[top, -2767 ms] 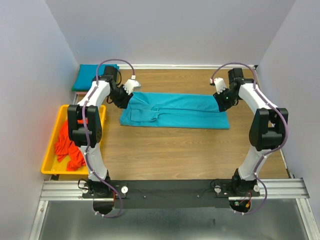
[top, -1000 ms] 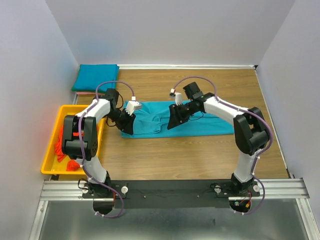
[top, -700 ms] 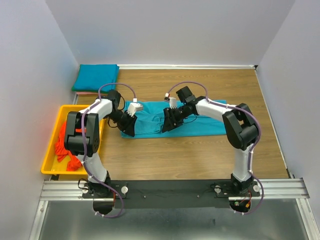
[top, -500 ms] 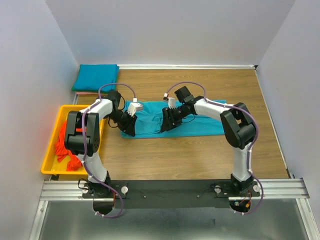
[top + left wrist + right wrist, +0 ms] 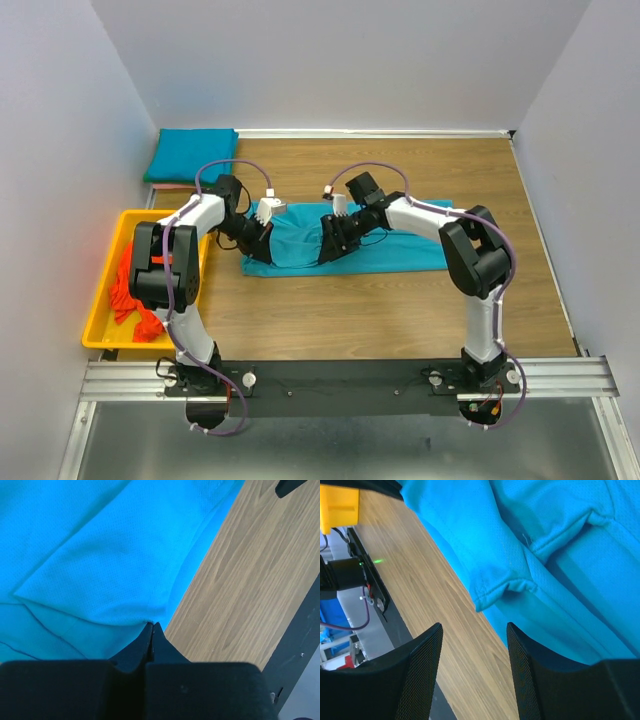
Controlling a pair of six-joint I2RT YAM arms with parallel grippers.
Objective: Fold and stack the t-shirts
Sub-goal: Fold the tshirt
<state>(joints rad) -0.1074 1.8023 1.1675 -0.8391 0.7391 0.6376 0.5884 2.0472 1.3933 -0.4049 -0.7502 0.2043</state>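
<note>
Left gripper [image 5: 152, 628] just closing, now pinching flat teal-blue cloth t-shirt [image 5: 400, 240] at its 8 o'clock corner. Right gripper [image 5: 474, 627] is hanging spread. Fold probably starting.

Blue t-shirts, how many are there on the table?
2. One teal-blue cloth t-shirt lies spread across the middle of the wooden table; another teal-blue one, folded, sits in the far left corner. That folded pile may hide more.

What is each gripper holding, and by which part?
Left gripper is shut on the near edge of the teal t-shirt; right gripper is open, holding nothing.
</note>
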